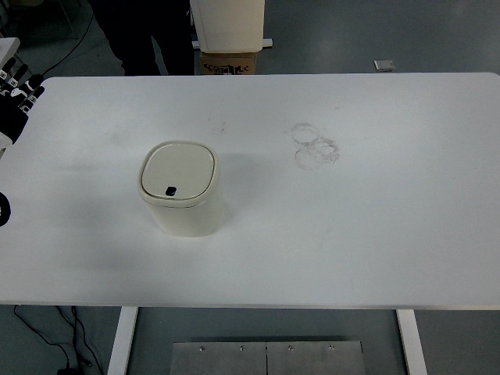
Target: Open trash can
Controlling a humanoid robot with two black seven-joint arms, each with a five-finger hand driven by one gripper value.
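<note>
- Top view, the only one: cream trash can (pixel 183 199) upright on the white worktop (pixel 367 234), left of centre, closer to the near edge than the far one
- Lid (pixel 178 171) down flat and closed; small dark button or latch (pixel 170 189) at the near edge of the lid
- Left hand (pixel 17 90) at the far left edge, near the worktop's far-left corner, well apart from the can; only dark fingers with pale tips visible, seemingly relaxed and grasping nothing, though mostly cut off by the frame
- Another dark rounded part (pixel 3 209) at the left edge lower down, too little visible to name
- Right hand out of sight
- Step in hand, as a judgement: the very start, reach not yet made, lid untouched
- Next move probably calls for bringing the left hand across to the can and down onto the dark button, or under the lid's rim, without shoving the light can along the smooth worktop
- Risk: sideways push likely to slide or tip the can rather than release the lid; press better straight down
- Nothing on the worktop between hand and can; path clear
- Faint ring stains (pixel 314 144) right of centre on the worktop, well apart from the can, no hindrance
- Beyond the far edge: dark-clothed legs of a person (pixel 144 35), a pale cabinet-like object (pixel 228 23) on a cardboard box (pixel 229 62), a small plate (pixel 383 66) on the floor
- Below the near edge: worktop legs, cables (pixel 55 340) and a metal plate (pixel 267 358)
</note>
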